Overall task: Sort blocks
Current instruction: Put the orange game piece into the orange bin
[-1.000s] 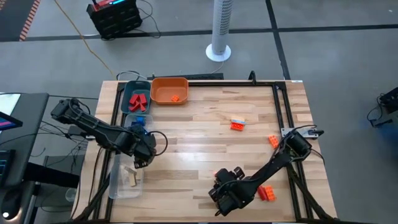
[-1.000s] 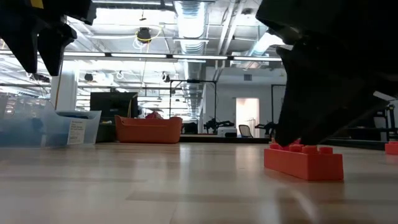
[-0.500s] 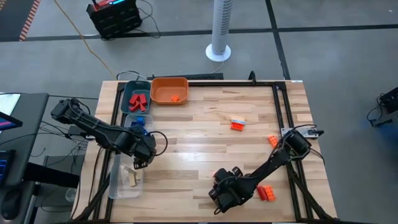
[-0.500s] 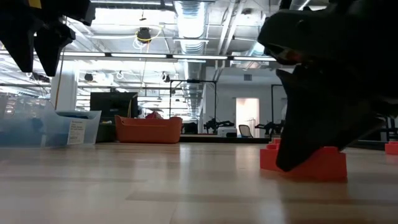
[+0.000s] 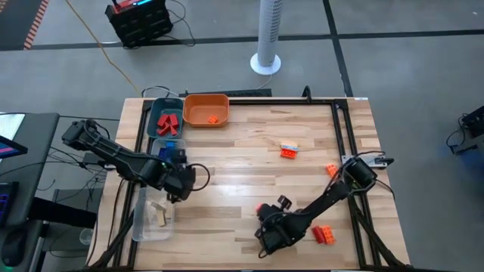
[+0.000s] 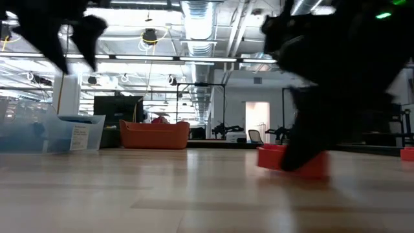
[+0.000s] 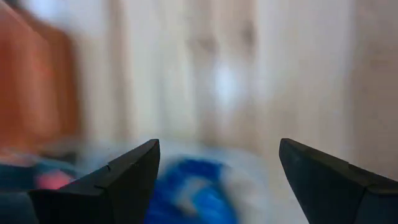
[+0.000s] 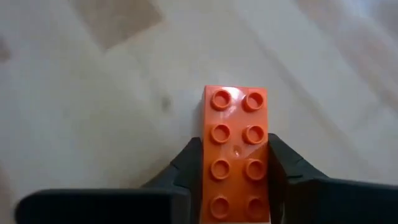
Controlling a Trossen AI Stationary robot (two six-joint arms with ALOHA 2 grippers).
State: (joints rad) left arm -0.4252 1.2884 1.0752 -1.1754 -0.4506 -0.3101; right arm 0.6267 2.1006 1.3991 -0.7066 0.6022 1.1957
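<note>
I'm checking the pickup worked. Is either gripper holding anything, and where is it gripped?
The right gripper clamps an orange brick by its long sides, near one end. The left gripper is open, holding nothing.

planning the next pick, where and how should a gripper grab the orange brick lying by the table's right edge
Grip the orange brick across its two long flat sides, coming straight down from above. It lies flat on the table at a slant with bare wood around it, so turn the fingers to match that slant. The right gripper looks nearer, but it is clamped on another orange brick.

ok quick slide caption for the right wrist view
Right gripper shut on an orange brick, studs up, over the wooden table.
</note>
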